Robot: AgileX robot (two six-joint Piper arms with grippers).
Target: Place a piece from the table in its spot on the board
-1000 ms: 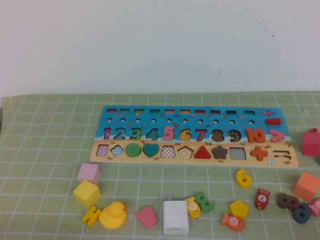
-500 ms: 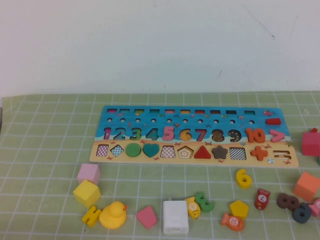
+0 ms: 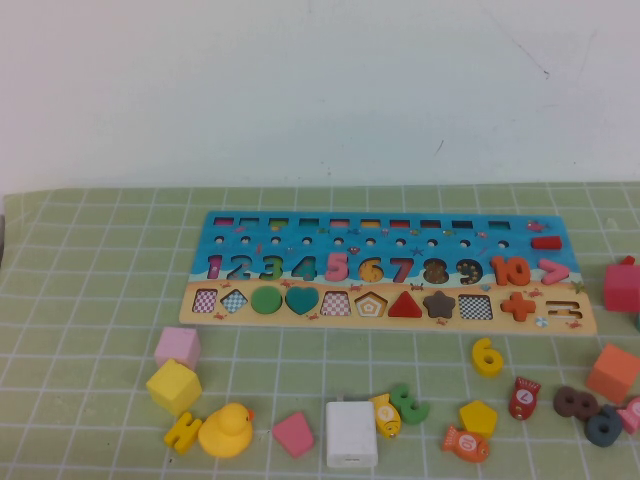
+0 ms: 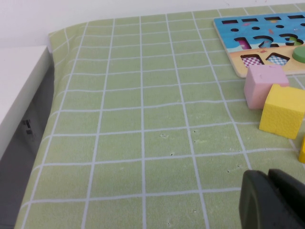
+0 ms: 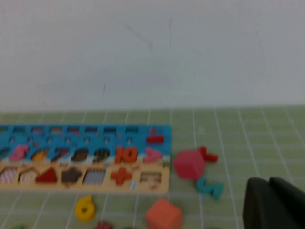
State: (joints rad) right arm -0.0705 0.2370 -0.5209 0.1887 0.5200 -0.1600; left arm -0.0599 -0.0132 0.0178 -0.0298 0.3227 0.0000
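One piece wanted: yellow numeral 6 [image 3: 487, 357], lying flat on the table [image 3: 90, 300], just off the board's near edge toward its right end; also seen in the right wrist view [image 5: 85, 208].
Board [image 3: 240, 228]: long, blue with a tan strip, lying square across the mat, well apart from either arm.
Place [image 3: 371, 270]: orange-brown hollow shaped like a 6, between the pink 5 and the red 7, still unfilled.
Left gripper [image 4: 275, 200]: low over bare mat near the table's left edge, short of the pink cube [image 4: 265, 85] and yellow cube [image 4: 282, 111]; cannot tell how it stands.
Right gripper [image 5: 276, 205]: hanging high beyond the board's right end, fingers pressed together, holding nothing.
Near clutter: yellow pentagon [image 3: 478, 416], green numeral [image 3: 408, 403], red fish [image 3: 524, 397], all close to the piece but not touching it.
Step in hand: by my reckoning the very start; nothing lifted, neither arm in the overhead view.
Next move calls for: right arm the nearer; spread the fingers, come down over the 6, take it by its edges, carry it left to the hollow and match its turn.
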